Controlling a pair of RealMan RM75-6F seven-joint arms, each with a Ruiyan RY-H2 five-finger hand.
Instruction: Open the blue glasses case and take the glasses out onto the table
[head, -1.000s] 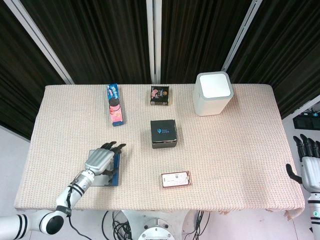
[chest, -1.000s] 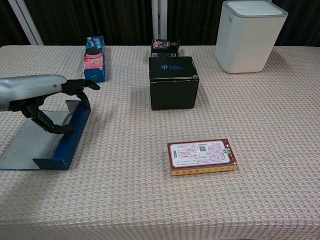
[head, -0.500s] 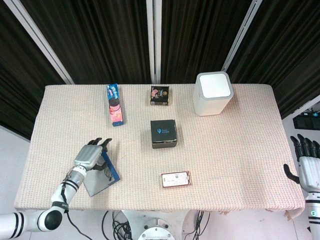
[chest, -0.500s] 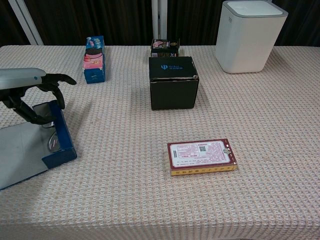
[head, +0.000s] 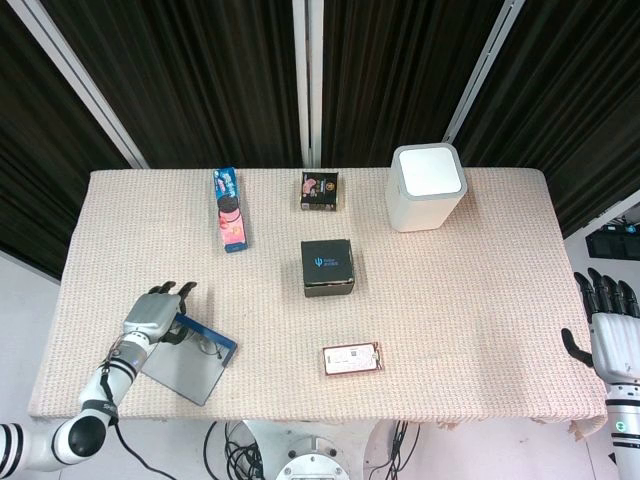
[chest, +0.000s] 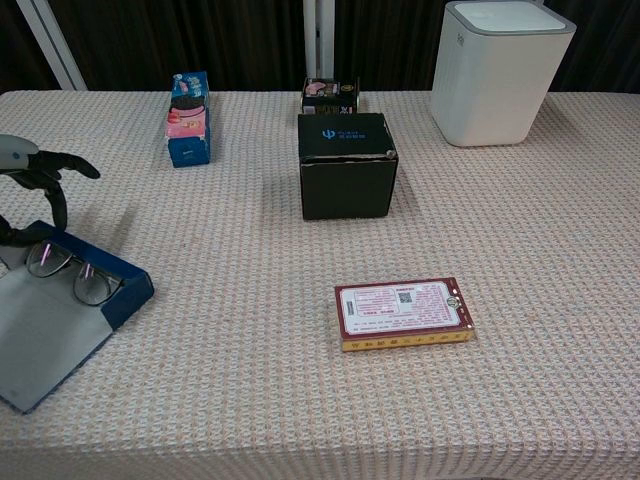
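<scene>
With the blue glasses case (chest: 70, 310) lying open, your left robot hand (head: 152, 311) held the case's blue rim between thumb and fingers; you needed to pinch the frame, not a lens, and lift straight out.

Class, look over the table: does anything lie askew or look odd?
The open blue case lies skewed at the near left edge, turned against the table's lines, glasses still inside. Everything else sits tidy.
</scene>
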